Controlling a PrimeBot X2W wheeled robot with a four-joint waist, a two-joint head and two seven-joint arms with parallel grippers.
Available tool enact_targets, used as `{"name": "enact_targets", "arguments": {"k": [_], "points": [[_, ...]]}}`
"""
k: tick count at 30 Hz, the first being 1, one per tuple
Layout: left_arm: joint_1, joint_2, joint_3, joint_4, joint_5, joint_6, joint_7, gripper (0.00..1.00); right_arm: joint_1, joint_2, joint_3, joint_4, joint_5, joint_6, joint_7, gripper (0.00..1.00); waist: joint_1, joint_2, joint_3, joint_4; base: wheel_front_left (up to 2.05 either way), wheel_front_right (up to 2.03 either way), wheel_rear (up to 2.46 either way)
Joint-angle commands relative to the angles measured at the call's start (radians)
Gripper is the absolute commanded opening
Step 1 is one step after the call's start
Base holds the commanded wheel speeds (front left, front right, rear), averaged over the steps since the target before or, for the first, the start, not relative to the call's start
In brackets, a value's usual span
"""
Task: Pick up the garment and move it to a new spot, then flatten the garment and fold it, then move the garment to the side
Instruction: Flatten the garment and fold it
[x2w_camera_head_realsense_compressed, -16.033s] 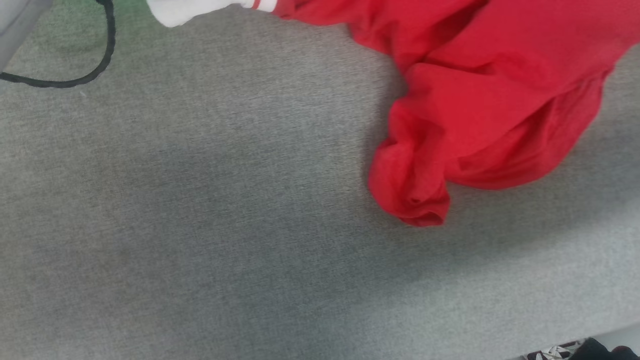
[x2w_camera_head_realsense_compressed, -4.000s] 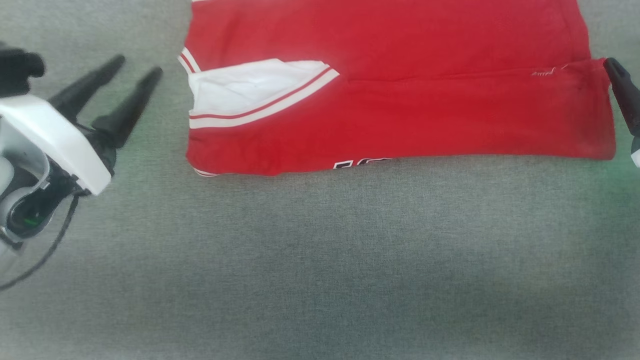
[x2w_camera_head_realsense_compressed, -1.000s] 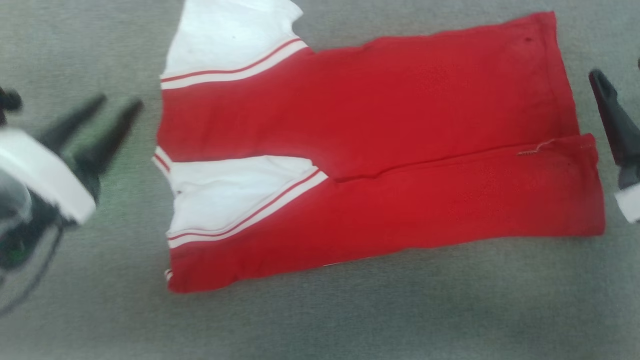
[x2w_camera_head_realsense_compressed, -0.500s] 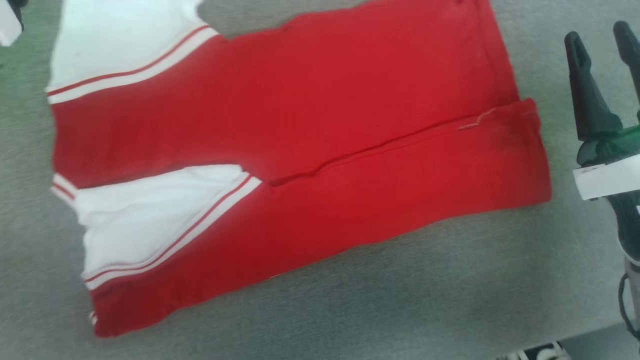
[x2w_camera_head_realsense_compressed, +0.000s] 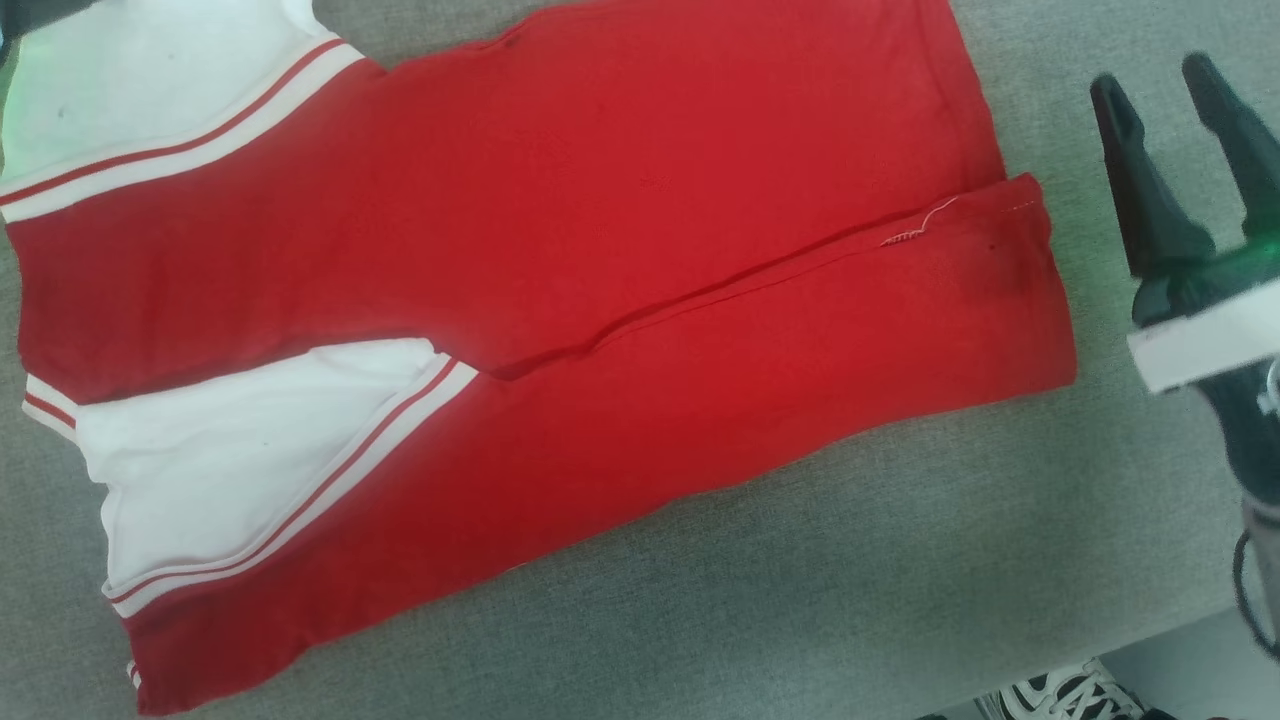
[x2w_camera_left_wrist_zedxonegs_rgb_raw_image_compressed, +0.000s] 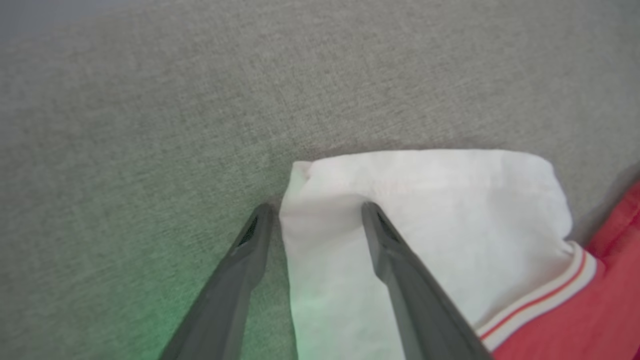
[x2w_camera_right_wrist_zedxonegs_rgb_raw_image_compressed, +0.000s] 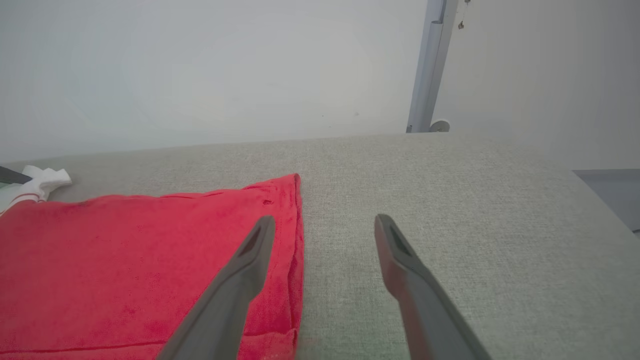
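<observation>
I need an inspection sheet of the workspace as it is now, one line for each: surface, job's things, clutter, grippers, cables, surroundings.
Surface: grey fabric surface, flat.
Job's things: garment lies flat, near side folded over; one white sleeve spread at its far left.
Clutter: nothing seen.
Grippers: left gripper open, astride that sleeve's corner; right gripper open, beside the hem, apart from it.
Cables: black cable below the right gripper.
Surroundings: shoe past the surface's near edge; pale wall; grey post.
</observation>
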Motion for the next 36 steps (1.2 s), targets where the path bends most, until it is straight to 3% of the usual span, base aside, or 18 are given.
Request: {"name": "enact_targets", "arguments": {"k": [1,6,18,24,25,26,27,36], "points": [[0.025,-0.026,-0.019,0.001,-0.001,-0.012,0.011,0.00,-0.031,-0.010,0.010,0.003,0.009,0.000,0.022,1.00,0.0000,-0.0001,0.004,0.003,0.00,0.00,0.00],[0.014,-0.057,-0.010,0.011,-0.011,-0.032,-0.009,0.00,-0.170,-0.068,0.066,0.073,0.038,0.000,0.175,1.00,0.0000,-0.0001,0.015,0.026,0.00,0.00,0.00],[0.008,-0.153,-0.013,0.003,-0.010,-0.075,-0.082,0.00,-0.545,-0.185,0.275,0.384,0.120,0.000,0.647,1.00,0.0000,-0.0001,0.051,0.155,0.00,0.00,0.00],[0.026,-0.181,-0.020,-0.026,-0.017,-0.081,-0.113,0.00,-0.617,-0.202,0.346,0.453,0.156,0.000,0.757,1.00,0.0000,-0.0001,0.059,0.204,0.00,0.00,0.00],[0.029,-0.185,-0.022,-0.034,-0.018,-0.081,-0.118,0.00,-0.623,-0.205,0.353,0.458,0.160,0.000,0.765,0.50,0.0000,-0.0001,0.058,0.210,0.00,0.00,0.00],[0.031,-0.188,-0.024,-0.047,-0.020,-0.081,-0.125,0.00,-0.629,-0.210,0.363,0.462,0.162,0.000,0.772,0.21,0.0000,-0.0001,0.057,0.216,0.00,0.00,0.00],[0.034,-0.190,-0.022,-0.058,-0.023,-0.081,-0.139,0.00,-0.632,-0.215,0.373,0.466,0.164,0.000,0.776,0.00,0.0000,-0.0001,0.054,0.220,0.00,0.00,0.00],[0.088,-0.166,0.008,-0.205,-0.053,-0.082,-0.324,0.00,-0.618,-0.278,0.357,0.457,0.179,-0.001,0.666,0.00,0.0000,-0.0001,-0.046,0.260,0.00,0.00,0.00]]}}
